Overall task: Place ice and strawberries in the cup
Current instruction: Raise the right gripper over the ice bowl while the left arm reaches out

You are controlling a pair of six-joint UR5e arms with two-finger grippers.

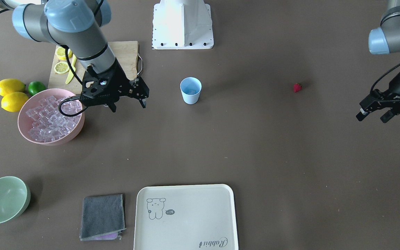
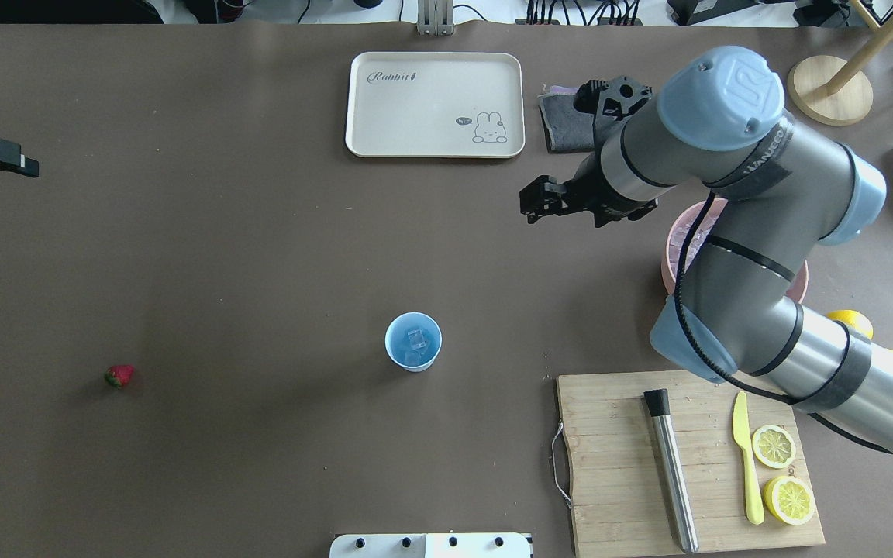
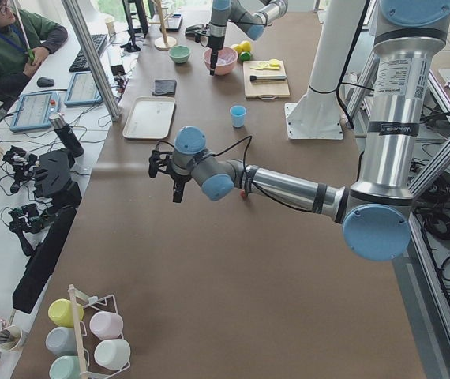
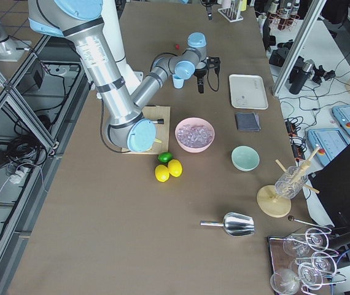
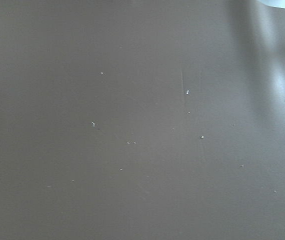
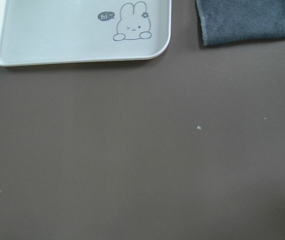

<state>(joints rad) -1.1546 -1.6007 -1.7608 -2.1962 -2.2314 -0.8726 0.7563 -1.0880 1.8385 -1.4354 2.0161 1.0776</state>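
The light blue cup stands upright mid-table, and a clear ice cube lies inside it. More ice fills the pink bowl. My right gripper hangs open and empty between that bowl and the cup, above the table. One red strawberry lies alone on the table on the cup's other side. My left gripper hovers open beyond the strawberry, holding nothing. The wrist views show only bare table, the tray and the cloth.
A wooden cutting board carries lemon slices, a yellow knife and a metal muddler. Two lemons and a lime sit by the pink bowl. A pale green bowl, grey cloth and white tray line the far edge.
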